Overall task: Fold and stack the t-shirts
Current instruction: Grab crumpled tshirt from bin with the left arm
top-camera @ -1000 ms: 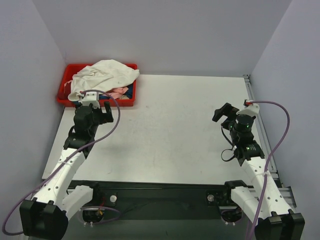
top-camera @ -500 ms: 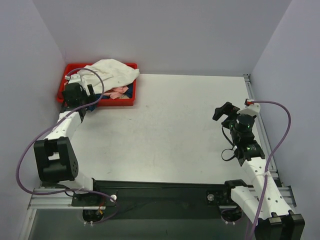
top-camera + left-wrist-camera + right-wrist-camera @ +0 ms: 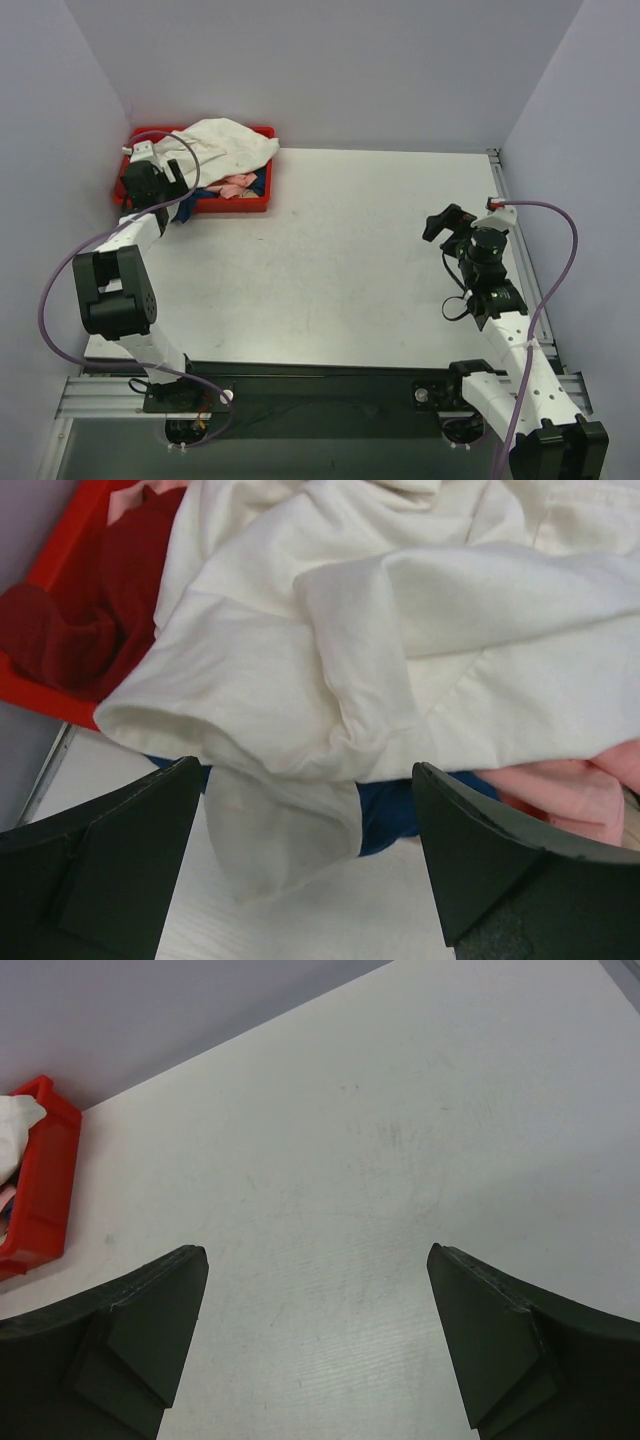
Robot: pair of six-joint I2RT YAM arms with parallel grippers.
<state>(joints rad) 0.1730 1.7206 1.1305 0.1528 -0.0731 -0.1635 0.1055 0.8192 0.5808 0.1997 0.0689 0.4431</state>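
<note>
- At least five t-shirts lay in one heap in the red tray (image 3: 240, 205), at the far left corner of the table (image 3: 400, 1160). None of them was folded yet.
- On top was the cream-white shirt (image 3: 400, 630), large and crumpled. The dark red shirt (image 3: 90, 610) lay to its left, and the blue shirt (image 3: 395, 815) and the pale pink shirt (image 3: 560, 785) showed from under its near edge.
- My left claw (image 3: 305, 810) hung just before the tray with its jaws wide apart and nothing between them. One flap of the cream-white shirt hung over the tray wall onto the table, just in front of it.
- My right claw (image 3: 318, 1260) was also spread and free, over the bare table and well apart from the heap.
- I judged that the step in hand was to take the cream-white shirt out of the tray first.
- Risk one: if I closed too deep, I could pinch the blue shirt together with the flap, because it lay directly under it. Then two shirts would come out as one.
- Risk two: if I closed too low, a finger could catch the tray wall, and the pull could drag the whole tray.
- Risk three: the cloth was bunched in many folds, so one thin flap could slip out of my jaws, or the shirt could come out twisted and be hard to spread flat.
</note>
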